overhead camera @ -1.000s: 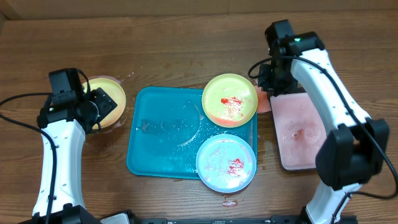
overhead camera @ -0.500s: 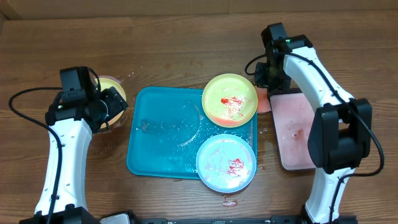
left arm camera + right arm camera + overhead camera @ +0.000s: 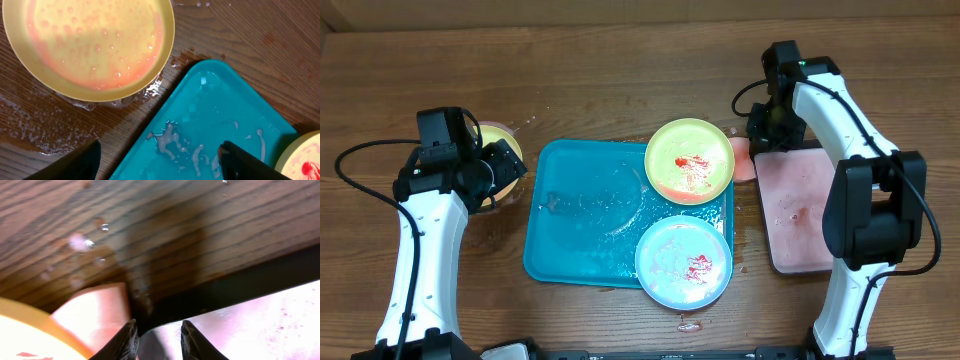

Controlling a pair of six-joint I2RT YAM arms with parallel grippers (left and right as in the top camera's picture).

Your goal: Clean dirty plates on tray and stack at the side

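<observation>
In the wrist views, a wet yellow plate lies at eleven o'clock of the wide-parted left gripper, and a smeared plate at nine o'clock of the narrowly parted right gripper.

Brown wood-grain table under everything; grain runs left to right. Cream strip of wall along the far edge.

Black-rimmed pink rectangular tray at right, lying flat. Surface wet, with reddish specks near the middle; the right wrist view shows more specks on the pink.

Flat salmon-pink piece with rounded edge on the wood, just beside that tray's far-left corner. Material unclear.

Water beads and streaks on the wood at left. Small pinkish puddle near the front edge.
</observation>
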